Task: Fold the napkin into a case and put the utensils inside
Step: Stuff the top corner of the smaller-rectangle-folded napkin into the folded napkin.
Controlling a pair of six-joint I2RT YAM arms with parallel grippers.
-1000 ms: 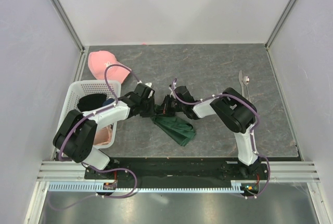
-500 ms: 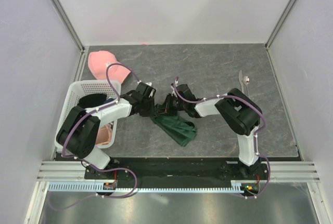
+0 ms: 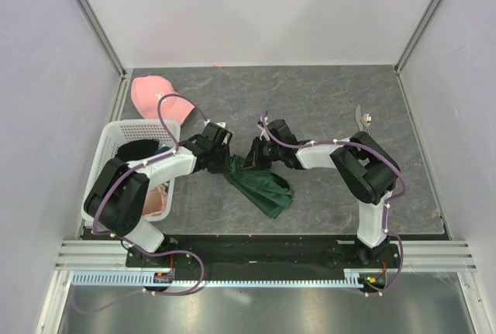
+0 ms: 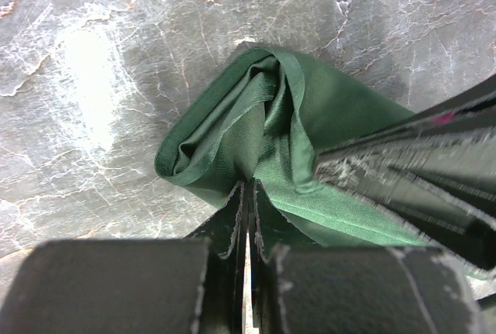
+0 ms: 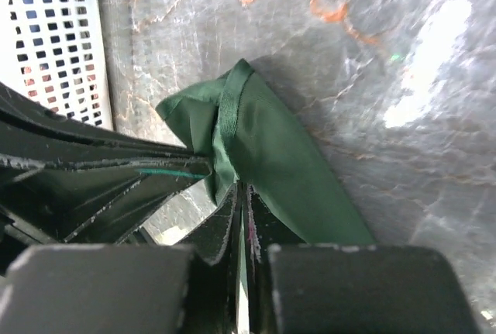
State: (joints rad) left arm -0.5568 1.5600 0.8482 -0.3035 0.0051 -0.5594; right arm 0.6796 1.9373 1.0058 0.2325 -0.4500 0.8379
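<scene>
The dark green napkin (image 3: 262,188) lies bunched on the grey table, its upper end raised between the two grippers. My left gripper (image 3: 232,166) is shut on a fold of the napkin (image 4: 225,129), the cloth pinched at the tips (image 4: 248,184). My right gripper (image 3: 253,154) is shut on the napkin's (image 5: 287,163) hemmed edge right beside it (image 5: 242,188). The two grippers nearly touch. Two silver utensils (image 3: 364,119) lie far right, partly behind the right arm's elbow.
A white basket (image 3: 115,139) holding a black garment (image 3: 139,150) stands at the left, close to the left arm; its wall (image 5: 46,32) shows in the right wrist view. A pink cap (image 3: 159,96) lies behind it.
The right gripper has shifted slightly to the right, its elbow swinging right. The napkin's top end has barely moved. The left gripper has barely moved.
</scene>
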